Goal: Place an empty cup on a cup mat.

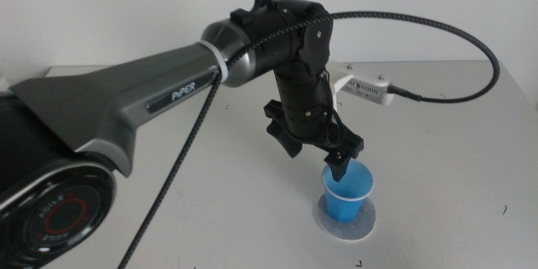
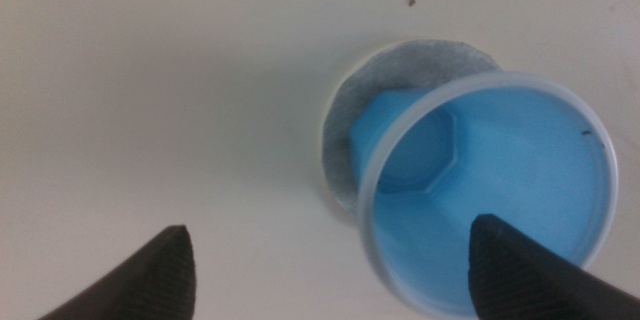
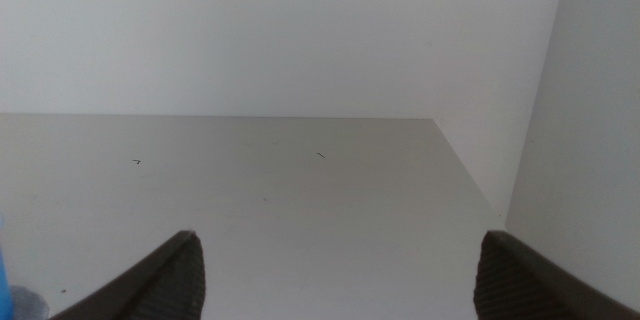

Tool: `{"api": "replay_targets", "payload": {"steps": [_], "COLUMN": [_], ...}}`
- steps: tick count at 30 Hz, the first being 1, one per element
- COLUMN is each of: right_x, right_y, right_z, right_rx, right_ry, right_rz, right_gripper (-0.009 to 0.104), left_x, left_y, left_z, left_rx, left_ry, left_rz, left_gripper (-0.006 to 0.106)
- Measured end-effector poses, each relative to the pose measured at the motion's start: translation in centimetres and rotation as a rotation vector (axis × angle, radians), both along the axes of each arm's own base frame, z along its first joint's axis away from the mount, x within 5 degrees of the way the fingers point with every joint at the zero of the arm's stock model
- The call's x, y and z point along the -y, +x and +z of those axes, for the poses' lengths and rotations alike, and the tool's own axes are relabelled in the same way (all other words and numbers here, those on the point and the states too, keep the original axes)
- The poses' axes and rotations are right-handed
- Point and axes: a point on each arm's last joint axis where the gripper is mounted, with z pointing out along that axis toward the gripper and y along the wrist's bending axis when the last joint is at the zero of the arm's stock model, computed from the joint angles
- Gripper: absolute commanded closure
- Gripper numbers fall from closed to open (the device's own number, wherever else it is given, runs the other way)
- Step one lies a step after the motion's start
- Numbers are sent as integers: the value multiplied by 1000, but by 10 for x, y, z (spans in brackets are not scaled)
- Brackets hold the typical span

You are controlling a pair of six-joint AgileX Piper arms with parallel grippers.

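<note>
Closest to the middle camera, the left arm's dark base filled the lower left, its grey link reaching over the white bench [image 1: 437, 176]. Its left end effector [image 1: 340, 161] hung just above the cup [image 1: 347, 195], jaws spread wide, one finger over the rim, gripping nothing. That blue cup stood upright on the cup mat [image 1: 345, 223], slightly off centre, so placement looked done; only withdrawal seemed left. Out of the middle view, the right end effector [image 3: 335, 275] waited, released, over bare bench.
</note>
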Motion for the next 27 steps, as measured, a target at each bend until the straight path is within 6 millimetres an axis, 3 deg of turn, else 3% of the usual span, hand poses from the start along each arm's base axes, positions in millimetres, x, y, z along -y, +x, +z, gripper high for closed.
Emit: {"api": "replay_targets", "payload": {"steps": [6, 12, 21, 27], "right_x": [0, 0, 0, 0], "right_y": [0, 0, 0, 0], "right_z": [0, 0, 0, 0], "right_rx": [0, 0, 0, 0], "right_ry": [0, 0, 0, 0], "right_rz": [0, 0, 0, 0], "right_gripper": [1, 1, 1, 1], "left_x": [-36, -67, -90, -132], "left_y": [11, 3, -6, -20], "left_z": [48, 103, 137, 180], "left_rx": [54, 131, 228, 397], "left_ry": [-94, -183, -187, -149], "left_rz": [70, 115, 131, 155], "left_gripper": [-5, -5, -5, -5]}}
